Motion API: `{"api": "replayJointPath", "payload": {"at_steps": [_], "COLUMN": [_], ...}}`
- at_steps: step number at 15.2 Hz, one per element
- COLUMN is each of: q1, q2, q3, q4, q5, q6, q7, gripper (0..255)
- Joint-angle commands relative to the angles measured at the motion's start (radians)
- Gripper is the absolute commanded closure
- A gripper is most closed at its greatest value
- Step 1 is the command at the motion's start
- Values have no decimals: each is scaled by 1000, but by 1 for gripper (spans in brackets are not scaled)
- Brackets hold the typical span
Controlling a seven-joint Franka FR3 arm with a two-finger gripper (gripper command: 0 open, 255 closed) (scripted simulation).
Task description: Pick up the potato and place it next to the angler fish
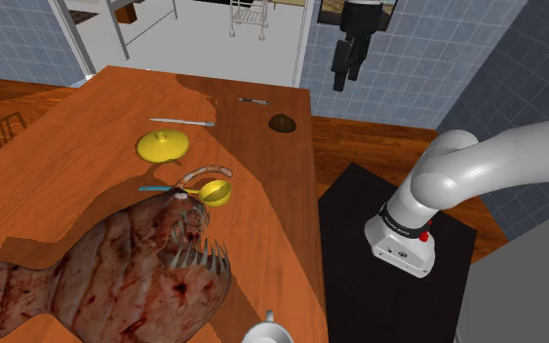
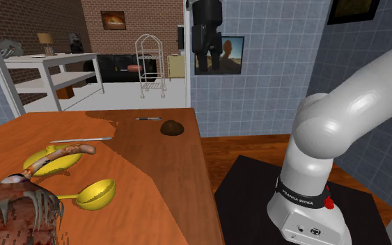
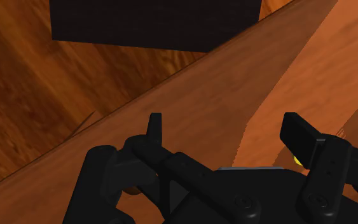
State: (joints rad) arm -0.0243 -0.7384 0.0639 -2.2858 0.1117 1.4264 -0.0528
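We find the small, dark brown, rounded potato (image 1: 282, 123) lying alone on the far part of the orange-brown wooden table (image 1: 262, 224), close to the long edge that faces the arm's black box stand (image 1: 360, 244). In the second exterior view the potato (image 2: 171, 128) has bare wood all round it, so we judge it can be reached from straight above without hindrance.

The all-black two-finger gripper (image 1: 345, 63) hangs high against the blue tiled wall (image 1: 428, 68), beyond the table's edge and well apart from the potato. In the wrist view the gripper (image 3: 227, 127) has its fingers (image 3: 298, 132) spread wide with nothing between them. It is empty, so we judge the pick not yet begun.

Nearer us lie a slim grey knife (image 1: 181, 122), a round yellow lid (image 1: 163, 145) and a yellow ladle (image 1: 214, 192). These stand between the potato and the large, mottled red-brown angler fish (image 1: 116, 278), whose toothy mouth opens toward them. A pinkish curved stalk (image 2: 62, 156) seems to rise from its head. A white cup (image 1: 267, 333) sits just beside the fish at the near edge. We judge the bare strip along the stand-side edge the likeliest place to set the potato down.
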Motion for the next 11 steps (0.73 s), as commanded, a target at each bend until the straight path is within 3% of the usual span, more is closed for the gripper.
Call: {"api": "replayJointPath", "payload": {"at_steps": [1, 11], "q1": [0, 3], "q2": [0, 51], "q3": [0, -122], "q4": [0, -264], "q5": [0, -50], "q6": [0, 453], "q7": [0, -260], "gripper": [0, 0]}}
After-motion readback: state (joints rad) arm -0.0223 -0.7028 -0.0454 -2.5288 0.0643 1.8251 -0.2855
